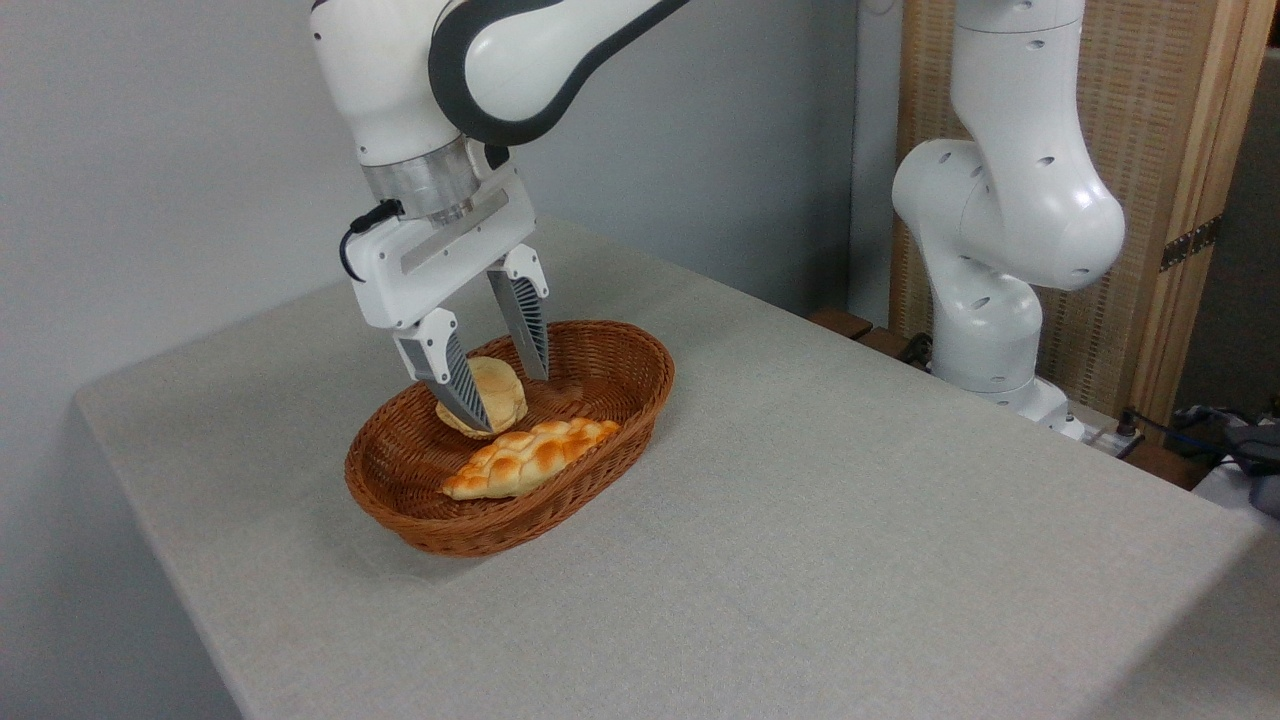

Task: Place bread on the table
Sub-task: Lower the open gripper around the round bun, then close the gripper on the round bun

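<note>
Camera view, one arm: gripper [500, 385] lowered into the wicker basket [610, 375], fingers [455, 385] spread wide, one in front of the bread [500, 390], the other off to its right; whether they touch it cannot be told. One round bun (the bread), one braided loaf [530, 458] beside it, both inside the basket. Basket sits toward the left edge of the table [850, 500]; bare cloth lies open to the right and front.

camera — fixed, raised | looks down (obliquely) at table [850, 520] corner
</note>
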Controlling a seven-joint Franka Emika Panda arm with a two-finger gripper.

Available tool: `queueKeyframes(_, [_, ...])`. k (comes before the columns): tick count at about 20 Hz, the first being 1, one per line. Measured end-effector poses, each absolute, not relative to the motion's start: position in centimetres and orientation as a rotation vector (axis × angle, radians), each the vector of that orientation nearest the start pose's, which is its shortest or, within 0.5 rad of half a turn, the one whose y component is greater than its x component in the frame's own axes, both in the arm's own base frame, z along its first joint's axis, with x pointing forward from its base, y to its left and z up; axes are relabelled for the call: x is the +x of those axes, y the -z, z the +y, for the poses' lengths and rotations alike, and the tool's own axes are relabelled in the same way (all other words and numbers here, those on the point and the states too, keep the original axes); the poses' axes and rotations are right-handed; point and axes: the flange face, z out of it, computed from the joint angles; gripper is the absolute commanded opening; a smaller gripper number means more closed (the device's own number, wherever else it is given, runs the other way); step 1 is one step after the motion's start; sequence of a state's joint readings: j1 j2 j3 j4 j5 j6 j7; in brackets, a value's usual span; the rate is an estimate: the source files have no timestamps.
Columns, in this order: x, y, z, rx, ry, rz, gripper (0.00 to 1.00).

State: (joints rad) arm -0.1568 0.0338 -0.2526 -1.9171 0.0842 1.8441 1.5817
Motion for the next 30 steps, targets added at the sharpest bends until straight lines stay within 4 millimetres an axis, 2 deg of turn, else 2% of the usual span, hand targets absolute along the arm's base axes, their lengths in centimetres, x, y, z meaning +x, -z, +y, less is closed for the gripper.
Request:
queueKeyframes(5, [51.2, -46.4, -22.0, -1.541, -0.202, 2.734, 1.0])
queueKeyframes(11, [50.2, -46.0, -24.9, -1.392, -0.218, 2.762, 1.0])
queueKeyframes(18, [50.3, -44.4, -25.3, -1.364, -0.193, 2.762, 1.0])
queueKeyframes(23, [50.1, -42.5, -25.7, -1.297, -0.196, 2.756, 1.0])
queueKeyframes(30, [50.1, -42.4, -26.1, -1.28, -0.182, 2.754, 1.0])
